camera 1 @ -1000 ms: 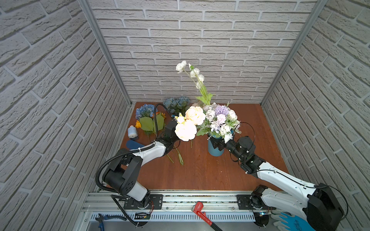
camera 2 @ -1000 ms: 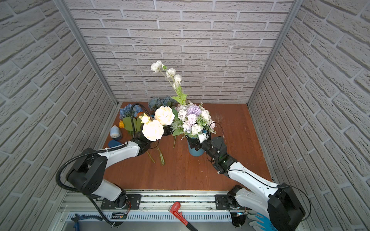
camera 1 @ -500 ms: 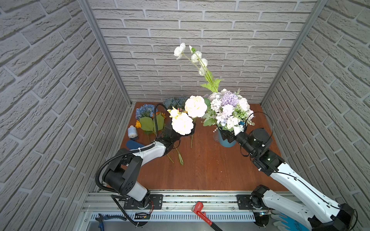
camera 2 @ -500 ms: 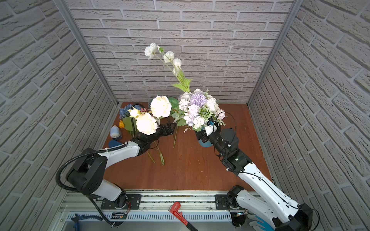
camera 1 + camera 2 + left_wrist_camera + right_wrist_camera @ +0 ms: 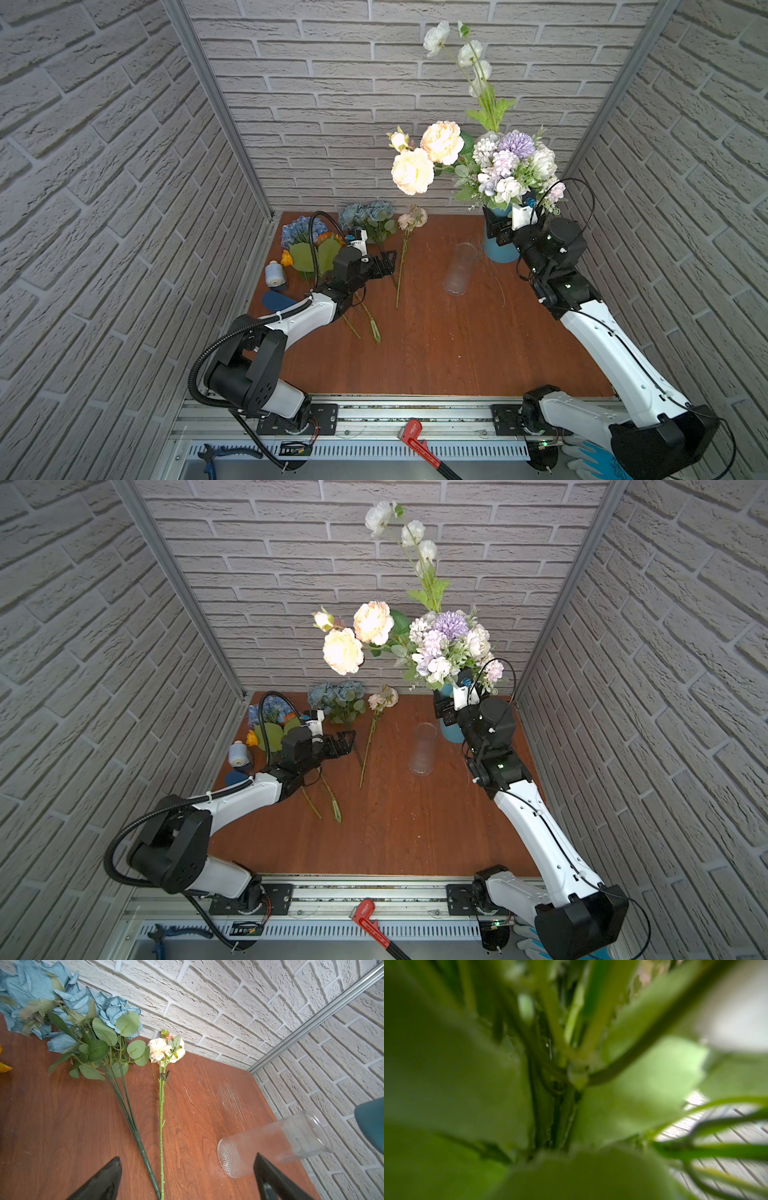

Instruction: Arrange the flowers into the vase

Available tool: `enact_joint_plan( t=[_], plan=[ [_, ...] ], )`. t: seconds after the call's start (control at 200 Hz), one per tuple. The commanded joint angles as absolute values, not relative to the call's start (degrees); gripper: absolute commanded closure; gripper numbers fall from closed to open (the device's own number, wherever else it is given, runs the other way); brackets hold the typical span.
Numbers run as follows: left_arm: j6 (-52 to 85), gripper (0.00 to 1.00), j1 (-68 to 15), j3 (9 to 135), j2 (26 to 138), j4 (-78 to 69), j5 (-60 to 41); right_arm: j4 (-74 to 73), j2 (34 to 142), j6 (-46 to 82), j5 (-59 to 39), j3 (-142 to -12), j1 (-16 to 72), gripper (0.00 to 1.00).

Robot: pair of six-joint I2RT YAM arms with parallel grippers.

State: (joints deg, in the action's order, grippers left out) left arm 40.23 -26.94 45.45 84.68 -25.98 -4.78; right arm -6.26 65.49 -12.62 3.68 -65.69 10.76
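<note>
left gripper (image 5: 390,266) wide, empty, above cream rose stem (image 5: 401,270) lying on surface | right gripper (image 5: 500,230) clasps blue vase (image 5: 498,251) holding flowers (image 5: 505,166), right rear | risk: top-heavy bouquet tilts, stems spill; clear glass vase (image 5: 459,270) nearby gets knocked

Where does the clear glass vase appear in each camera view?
Both top views: clear glass vase on the table, right of centre, beside the blue vase.
Left wrist: between the cream rose stem and the blue vase.
Right wrist: not in it; only blurred greenery.
Shared landmark: the cream rose stem lying beside it.
</note>
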Motion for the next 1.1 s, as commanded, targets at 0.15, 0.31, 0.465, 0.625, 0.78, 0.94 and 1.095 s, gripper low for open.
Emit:
enact_joint_plan(
  t=[0.15,0.31,0.465,0.625,0.78,0.94,1.095],
  plan=[
    [39.55,0.02,-26.19,44.36,84.67,-28.14,-5.26,-36.56,71.17,-8.74,-1.36,-67.85,1.22,0.94],
    [39.62,0.02,-26.13,45.25,86.32,-28.61,-5.97,-56.15,79.76,1.25,-7.35,-63.28,-3.93,0.94],
    [39.59,0.02,-26.13,46.44,87.70,-28.32,-6.59,-69.71,88.56,5.72,-8.35,-62.14,-5.71,0.94],
    [39.42,0.02,-26.17,47.88,89.05,-27.37,-6.68,-77.37,96.68,6.41,-8.69,-62.63,-6.18,0.94],
    [39.46,0.02,-26.14,49.95,90.71,-26.24,-6.94,-80.69,101.16,5.33,-12.30,-65.96,-6.15,0.94],
    [39.98,0.02,-26.23,51.74,93.01,-26.23,-7.41,-78.96,100.68,0.58,-12.80,-65.55,-4.56,0.94],
    [40.77,0.02,-26.30,53.41,95.24,-26.71,-8.71,-80.23,100.72,1.02,-13.29,-62.86,-2.90,0.94]
  ],
)
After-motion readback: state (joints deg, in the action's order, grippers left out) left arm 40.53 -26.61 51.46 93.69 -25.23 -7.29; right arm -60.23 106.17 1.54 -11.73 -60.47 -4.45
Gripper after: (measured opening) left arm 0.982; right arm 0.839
